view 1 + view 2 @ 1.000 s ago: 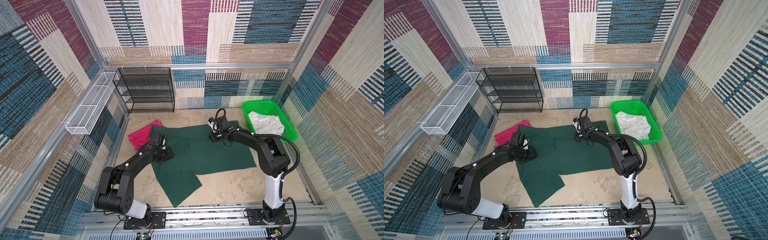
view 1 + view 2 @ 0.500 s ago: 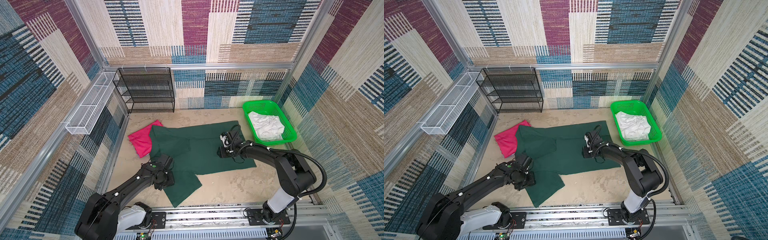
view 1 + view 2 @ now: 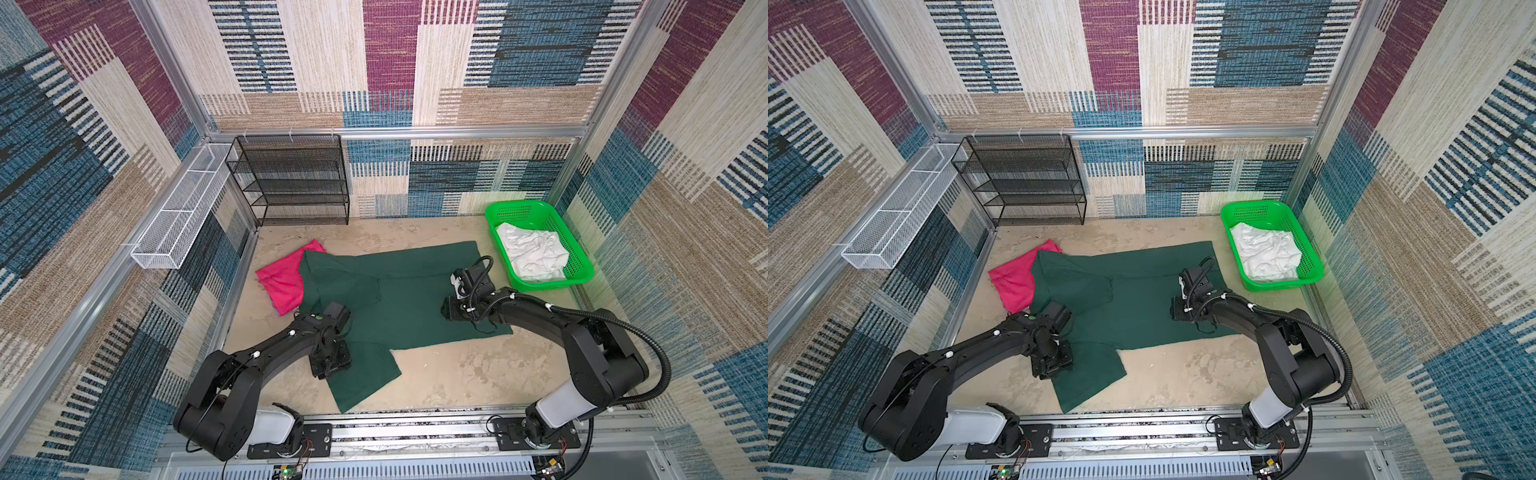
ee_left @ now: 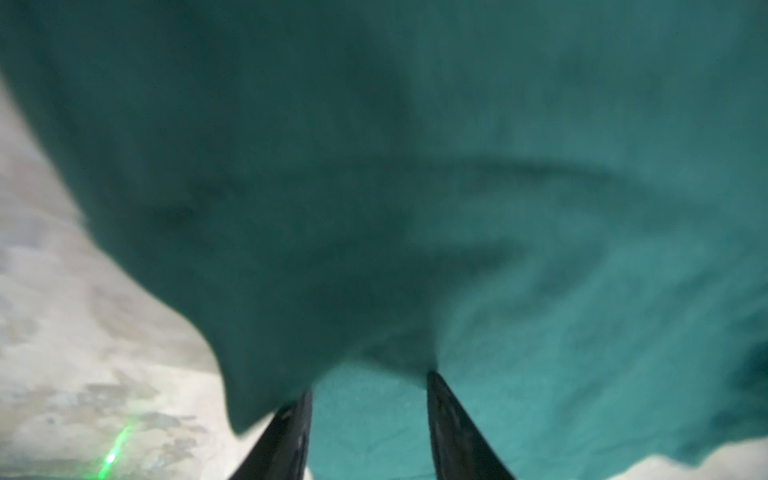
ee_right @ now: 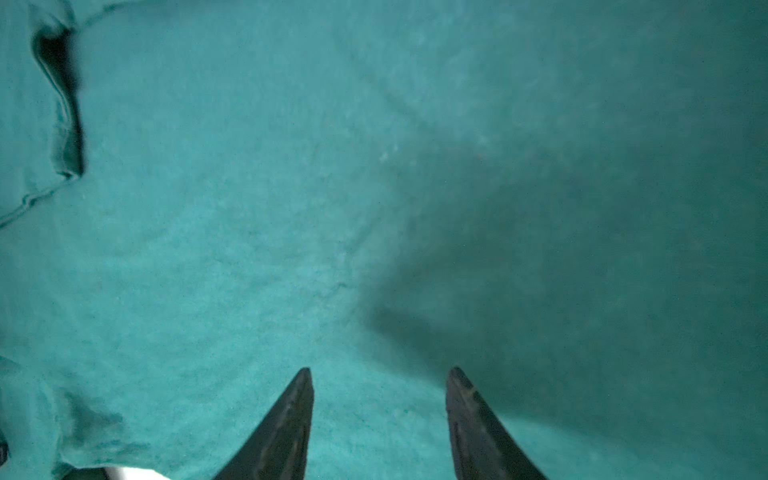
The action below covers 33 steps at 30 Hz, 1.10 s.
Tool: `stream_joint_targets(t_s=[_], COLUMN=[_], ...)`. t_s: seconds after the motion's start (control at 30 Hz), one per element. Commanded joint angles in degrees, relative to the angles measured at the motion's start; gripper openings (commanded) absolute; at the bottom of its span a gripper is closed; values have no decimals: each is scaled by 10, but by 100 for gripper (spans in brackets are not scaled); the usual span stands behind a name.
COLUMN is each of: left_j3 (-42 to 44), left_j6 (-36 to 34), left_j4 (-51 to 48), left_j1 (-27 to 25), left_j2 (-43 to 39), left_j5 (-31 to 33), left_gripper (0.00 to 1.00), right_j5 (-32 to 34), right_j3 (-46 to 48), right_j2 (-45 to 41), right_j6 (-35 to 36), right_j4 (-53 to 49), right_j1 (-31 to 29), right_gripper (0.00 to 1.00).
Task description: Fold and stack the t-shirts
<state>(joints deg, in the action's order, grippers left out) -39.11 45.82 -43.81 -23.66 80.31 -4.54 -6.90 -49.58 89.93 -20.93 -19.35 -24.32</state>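
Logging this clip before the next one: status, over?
Left gripper open at near sleeve of dark green t-shirt. Right gripper open over its body. Shirt lies partly folded, far side in over the body, edge overlapping pink t-shirt. Green basket stands apart, no obstruction.

Dark green t-shirt [image 3: 407,299]; magenta t-shirt [image 3: 280,286]; bright green basket [image 3: 552,284]; white cloth [image 3: 532,253].
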Motion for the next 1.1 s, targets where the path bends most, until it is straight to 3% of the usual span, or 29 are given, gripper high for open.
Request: stream_joint_targets(t_s=[0.0,0.23,0.4,0.47,0.53,0.7,1.07], left_j3=[-17,-55,31,63,73,77,118], left_j6=[-53,-93,-19,31,58,120,166], left_j4=[82,18,-55,-56,-72,-109,-62], left_j1=[43,48,22,-16,-28,-98,-132], left_j2=[12,-46,-185,-225,-215,-199,-181], left_j5=[117,98,99,107,86,121,93], left_gripper=[47,48,46,46,46,46,43], right_j5=[8,24,35,28,21,17,5], right_j3=[-2,16,69,88,97,98,123], right_j2=[-15,-53,-105,-126,-139,-165,-218], right_j6=[-8,-25,-54,-62,-65,-63,-56], right_j4=[-3,-28,-41,-41,-45,-61,-75], right_j1=[5,18,35,42,42,43,84], right_gripper=[55,61,65,65,66,66,69])
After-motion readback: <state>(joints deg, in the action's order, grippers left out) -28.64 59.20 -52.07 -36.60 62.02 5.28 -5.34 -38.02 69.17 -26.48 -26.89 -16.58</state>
